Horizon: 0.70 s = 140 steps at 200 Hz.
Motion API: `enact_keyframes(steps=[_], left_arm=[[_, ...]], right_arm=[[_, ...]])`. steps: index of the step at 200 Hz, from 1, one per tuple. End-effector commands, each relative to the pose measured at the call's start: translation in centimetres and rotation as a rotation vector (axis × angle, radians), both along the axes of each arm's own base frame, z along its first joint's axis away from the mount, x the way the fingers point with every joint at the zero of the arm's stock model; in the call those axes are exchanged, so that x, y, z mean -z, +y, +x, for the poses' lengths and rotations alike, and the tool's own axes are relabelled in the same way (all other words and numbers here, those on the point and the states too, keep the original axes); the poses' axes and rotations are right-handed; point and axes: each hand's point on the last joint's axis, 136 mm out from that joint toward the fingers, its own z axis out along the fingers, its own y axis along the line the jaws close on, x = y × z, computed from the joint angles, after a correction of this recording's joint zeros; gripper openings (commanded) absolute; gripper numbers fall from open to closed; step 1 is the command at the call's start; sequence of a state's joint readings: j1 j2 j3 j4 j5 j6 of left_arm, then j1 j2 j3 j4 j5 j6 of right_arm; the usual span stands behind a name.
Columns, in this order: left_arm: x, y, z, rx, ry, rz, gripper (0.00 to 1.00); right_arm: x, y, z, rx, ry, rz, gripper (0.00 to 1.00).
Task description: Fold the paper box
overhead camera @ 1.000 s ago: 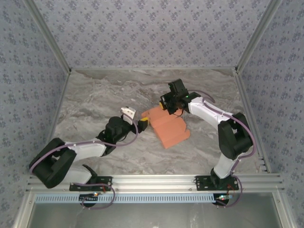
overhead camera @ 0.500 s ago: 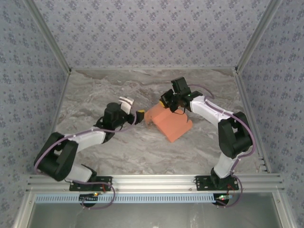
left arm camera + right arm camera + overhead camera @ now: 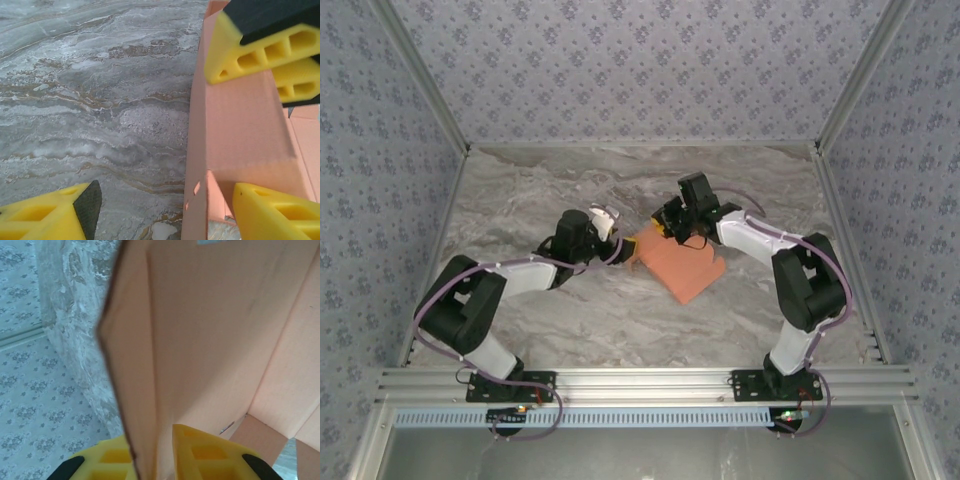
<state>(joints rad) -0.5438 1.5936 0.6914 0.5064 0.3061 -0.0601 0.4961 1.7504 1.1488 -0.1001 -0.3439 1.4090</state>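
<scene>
paper box (image 3: 682,265) on table (image 3: 520,200), left end effector (image 3: 616,236) left, right end effector (image 3: 673,228) behind

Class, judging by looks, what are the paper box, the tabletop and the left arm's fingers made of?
Paper box: thin matte cardboard, sharply creased. Tabletop: grey veined, marble-look, possibly printed laminate. Left fingers: yellow hollow-celled plastic, probably printed, with black foam-like pads.

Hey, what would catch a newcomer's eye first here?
The salmon-orange paper box sits half folded at the middle of the marbled table. The right gripper straddles a raised flap at its far edge, and the left gripper stands open by its left edge.
</scene>
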Motion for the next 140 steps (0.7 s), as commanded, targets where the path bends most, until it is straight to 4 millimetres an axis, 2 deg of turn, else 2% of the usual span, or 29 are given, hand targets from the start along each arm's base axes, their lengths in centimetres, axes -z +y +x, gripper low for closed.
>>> enact_keyframes(steps=[1,37,58,81,114,140], left_arm=[[0.9,0.0,0.1,0.000,0.019,0.034,0.71],[-0.4,0.1,0.0,-0.026,0.022,-0.006,0.70],[-2.0,0.8,-1.3,-0.026,0.000,-0.046,0.71],[-2.6,1.9,-2.9,-0.008,-0.010,-0.031,0.74],[-2.8,2.9,-5.2,0.016,-0.052,-0.094,0.74],[-1.4,3.2,-6.3,0.035,-0.083,-0.102,0.76]], right_arm=[[1.0,0.7,-0.4,-0.006,0.023,0.046,0.20],[1.4,0.4,-0.1,0.008,-0.036,0.077,0.17],[1.7,0.2,0.2,0.002,-0.057,0.102,0.15],[2.2,-0.5,0.5,-0.003,-0.074,0.093,0.15],[2.5,-1.0,1.1,-0.014,-0.096,0.105,0.14],[2.9,-0.8,1.0,-0.035,-0.095,0.118,0.13]])
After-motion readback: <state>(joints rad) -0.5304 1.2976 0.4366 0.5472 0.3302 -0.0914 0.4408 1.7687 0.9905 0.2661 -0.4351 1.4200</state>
